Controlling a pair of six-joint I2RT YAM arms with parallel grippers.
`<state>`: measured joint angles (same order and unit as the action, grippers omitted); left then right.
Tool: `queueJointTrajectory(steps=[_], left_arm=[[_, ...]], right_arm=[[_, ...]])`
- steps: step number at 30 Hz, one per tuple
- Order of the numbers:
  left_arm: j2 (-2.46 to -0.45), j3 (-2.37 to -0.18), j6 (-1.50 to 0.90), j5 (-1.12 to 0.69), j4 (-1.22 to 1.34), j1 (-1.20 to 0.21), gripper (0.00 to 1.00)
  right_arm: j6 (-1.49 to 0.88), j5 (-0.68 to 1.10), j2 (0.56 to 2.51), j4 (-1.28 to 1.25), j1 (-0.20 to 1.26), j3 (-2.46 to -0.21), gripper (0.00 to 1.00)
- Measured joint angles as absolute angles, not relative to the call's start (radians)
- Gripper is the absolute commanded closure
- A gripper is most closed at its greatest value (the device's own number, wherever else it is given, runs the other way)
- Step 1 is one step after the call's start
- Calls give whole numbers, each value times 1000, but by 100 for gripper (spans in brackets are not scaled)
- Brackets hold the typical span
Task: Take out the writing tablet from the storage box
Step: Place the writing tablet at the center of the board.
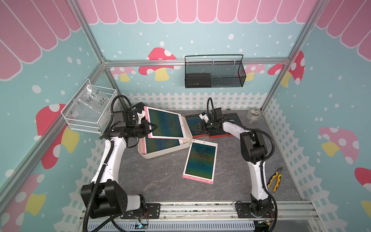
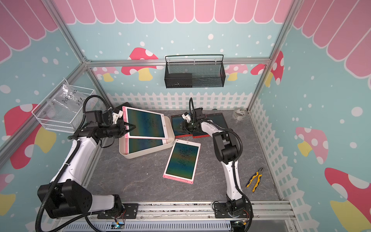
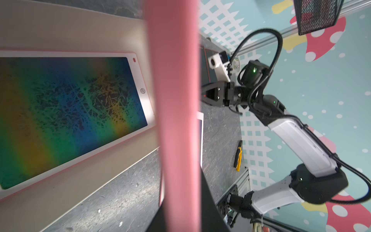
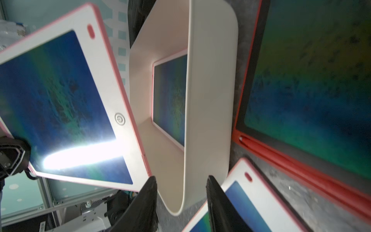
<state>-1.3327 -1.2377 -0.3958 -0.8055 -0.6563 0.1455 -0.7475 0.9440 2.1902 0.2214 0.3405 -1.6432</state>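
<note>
My left gripper (image 1: 151, 128) is shut on the left edge of a pink-framed writing tablet (image 1: 166, 125), holding it tilted above the cream storage box (image 1: 153, 156). In the left wrist view the held tablet's pink edge (image 3: 176, 100) fills the middle between the dark fingers. A second pink tablet (image 1: 160, 143) lies flat inside the box (image 3: 60, 30). My right gripper (image 1: 197, 127) is open just right of the box. In the right wrist view the box's rounded corner (image 4: 210, 100) shows between its fingers (image 4: 148, 200), and the lifted tablet (image 4: 60, 100) hangs beyond.
A third pink tablet (image 1: 200, 161) lies on the grey table right of the box. Red-framed tablets (image 1: 232, 118) lie under the right arm. Yellow pliers (image 1: 276, 178), a tape roll (image 1: 254, 113), a black mesh basket (image 1: 213, 74) and a white wire basket (image 1: 88, 114) are around.
</note>
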Motion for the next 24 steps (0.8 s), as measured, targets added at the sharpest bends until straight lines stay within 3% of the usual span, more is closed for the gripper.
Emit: queueJointTrajectory(steps=[9,19,24], left_arm=[[-1313,-1148,-680,-610,-436,-51,89],[-1409,-1124,-886,-386,-160,-245,88],[-1492,-1132,-946,-319,-94,-339,89]], right_arm=[[-893,962,1926,-10,279,-1341,54],[-1011,967,1767,-128,269,-1127,52],[-1186,1018,1745,-376,256,-1028,54]])
